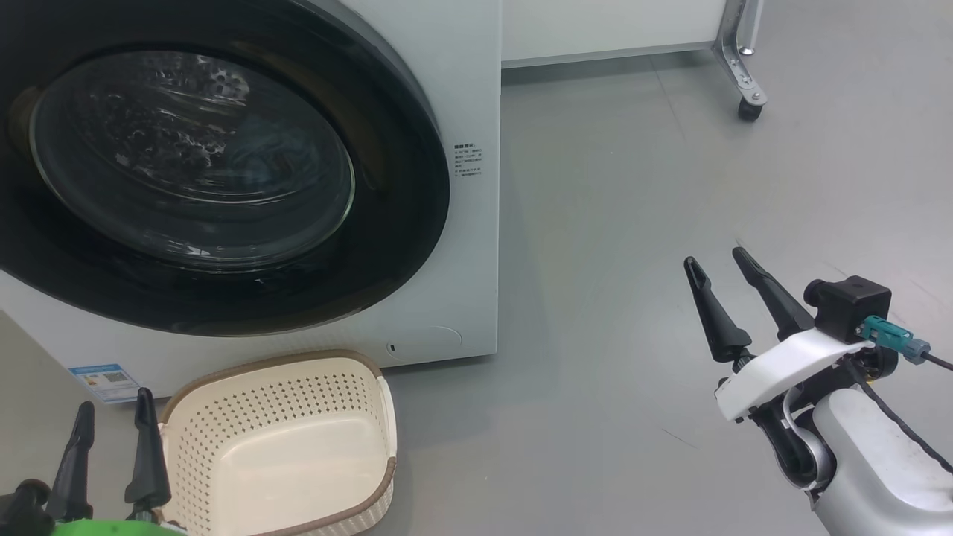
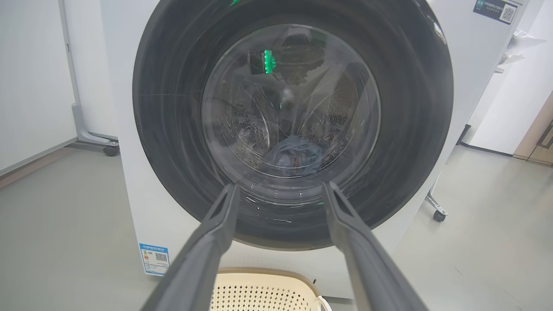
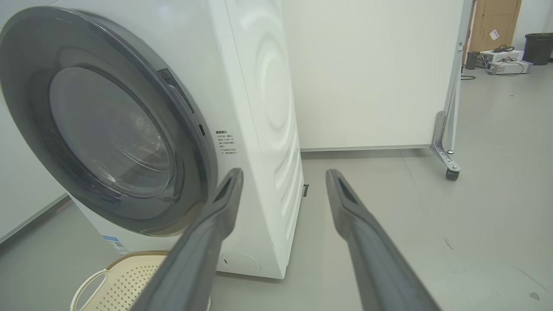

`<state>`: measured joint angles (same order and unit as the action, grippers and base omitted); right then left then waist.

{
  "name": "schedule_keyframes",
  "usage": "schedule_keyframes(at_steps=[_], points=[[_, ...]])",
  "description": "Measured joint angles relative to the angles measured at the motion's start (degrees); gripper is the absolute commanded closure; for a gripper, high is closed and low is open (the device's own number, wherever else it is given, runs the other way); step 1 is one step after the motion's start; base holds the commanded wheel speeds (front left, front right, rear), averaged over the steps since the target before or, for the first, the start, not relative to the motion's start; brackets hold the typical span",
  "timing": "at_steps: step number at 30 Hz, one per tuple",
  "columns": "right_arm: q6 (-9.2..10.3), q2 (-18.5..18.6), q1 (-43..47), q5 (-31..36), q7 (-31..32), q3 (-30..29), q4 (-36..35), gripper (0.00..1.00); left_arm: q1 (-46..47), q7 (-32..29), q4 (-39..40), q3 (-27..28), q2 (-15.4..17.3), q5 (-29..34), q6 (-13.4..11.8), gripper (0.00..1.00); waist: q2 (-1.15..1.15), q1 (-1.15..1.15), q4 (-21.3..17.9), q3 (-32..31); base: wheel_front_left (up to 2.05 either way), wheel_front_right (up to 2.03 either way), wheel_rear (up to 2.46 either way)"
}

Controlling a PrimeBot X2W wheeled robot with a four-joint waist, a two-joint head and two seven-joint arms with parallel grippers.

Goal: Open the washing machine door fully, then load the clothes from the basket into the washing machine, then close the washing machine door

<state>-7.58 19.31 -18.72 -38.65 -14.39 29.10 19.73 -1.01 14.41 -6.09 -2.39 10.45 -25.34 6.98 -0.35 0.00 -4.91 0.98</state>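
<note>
At the lower left of the head view the left pincer (image 1: 115, 402) stands released, its two long dark fingers apart and holding nothing, just left of the basket and pointing toward the machine; in the left wrist view that same pincer (image 2: 281, 186) frames the lower part of the door glass without touching it. Just behind its fingertips a small blue label sticker (image 1: 104, 381) sits low on the white front. The small oval cream plastic basket (image 1: 283, 394) with perforated sides and a brown woven-look rim rests on the grey floor (image 1: 610, 223), close against the foot of the machine below the door, its smooth cream bottom in plain sight. Above it the large round washing machine door (image 1: 402, 223), with a wide glossy black rim and a bulging clear glass centre, lies shut against the big white front-loading washing machine (image 1: 476, 89). Through the glass, the light blue clothes (image 2: 296, 155) lie in a heap at the bottom of the perforated steel drum. To the right of the machine the right pincer (image 1: 715, 257) hangs over bare floor, well apart from the washer, its fingers spread and grasping nothing. Beyond it, at the floor's far edge, a white panel stands on a metal leg with a black castor (image 1: 749, 110).
</note>
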Motion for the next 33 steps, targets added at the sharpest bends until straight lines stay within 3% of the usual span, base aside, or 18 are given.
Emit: schedule_keyframes(at_steps=[33], points=[[0.0, -0.59, 3.41, 3.37, 0.0, -1.44, -1.01, 0.0, -0.38, 0.0, 0.08, -1.15, 0.6, 0.0, 0.0, 0.0, 0.0, 0.0, 0.76, -0.45, 0.0, 0.0, 0.0]])
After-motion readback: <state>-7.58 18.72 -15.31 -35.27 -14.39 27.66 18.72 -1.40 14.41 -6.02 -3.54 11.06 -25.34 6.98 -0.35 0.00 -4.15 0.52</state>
